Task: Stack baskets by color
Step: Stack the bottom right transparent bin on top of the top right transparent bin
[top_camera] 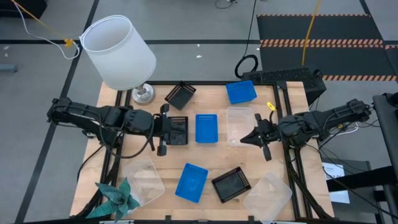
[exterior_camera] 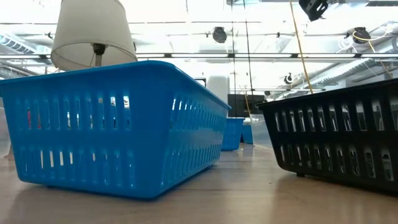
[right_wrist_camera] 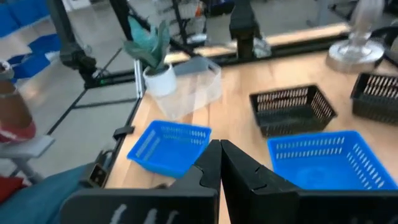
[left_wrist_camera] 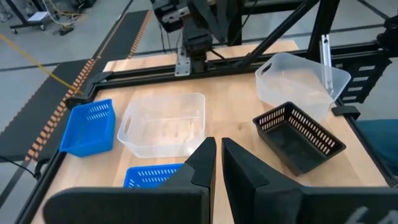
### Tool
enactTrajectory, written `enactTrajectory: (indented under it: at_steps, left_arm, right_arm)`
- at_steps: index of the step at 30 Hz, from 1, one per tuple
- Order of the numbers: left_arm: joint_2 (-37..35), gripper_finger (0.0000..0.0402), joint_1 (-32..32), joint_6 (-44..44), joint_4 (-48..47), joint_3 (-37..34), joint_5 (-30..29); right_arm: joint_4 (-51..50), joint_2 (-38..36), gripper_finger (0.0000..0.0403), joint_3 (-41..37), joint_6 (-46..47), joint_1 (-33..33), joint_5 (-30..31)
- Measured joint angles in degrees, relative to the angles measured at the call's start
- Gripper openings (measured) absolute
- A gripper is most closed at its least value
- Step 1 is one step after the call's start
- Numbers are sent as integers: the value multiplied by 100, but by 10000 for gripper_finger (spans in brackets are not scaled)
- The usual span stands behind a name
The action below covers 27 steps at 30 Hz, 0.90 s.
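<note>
**Nine baskets loose on the worktop, both tools clenched on nothing**

Seen from above, the left tool (top_camera: 163,130) hangs at nine o'clock, fingers pressed almost together, holding nothing, over the edge of a black basket (top_camera: 178,130). The right tool (top_camera: 249,138) sits at three o'clock, clenched and holding nothing, at the edge of a clear basket (top_camera: 239,124).

No baskets are stacked. A blue basket (top_camera: 206,128) lies at the centre between those two. At twelve o'clock lie another black basket (top_camera: 180,95) and a blue one (top_camera: 241,92). Along six o'clock lie a clear basket (top_camera: 145,180), a blue basket (top_camera: 191,182), a black basket (top_camera: 232,184) and a clear basket (top_camera: 268,196).

A white lamp (top_camera: 119,53) stands at eleven o'clock; a teal potted plant stands at seven.
</note>
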Motion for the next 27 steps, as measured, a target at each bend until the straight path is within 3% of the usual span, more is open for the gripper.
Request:
enactTrajectory:
  at_steps: [8, 16, 27]
  left_arm:
    - [0, 31, 0, -9, -15, 0, 2]
    - [0, 31, -26, -50, -15, 0, 9]
    - [1, 31, -33, -175, -13, 0, 12]
  right_arm:
    - [-1086, 623, 0, 695, 548, 575, 598]
    - [-1235, 1431, 0, 1256, 1364, 1299, 640]
    - [-2471, 2646, 0, 2513, 4153, 2727, 935]
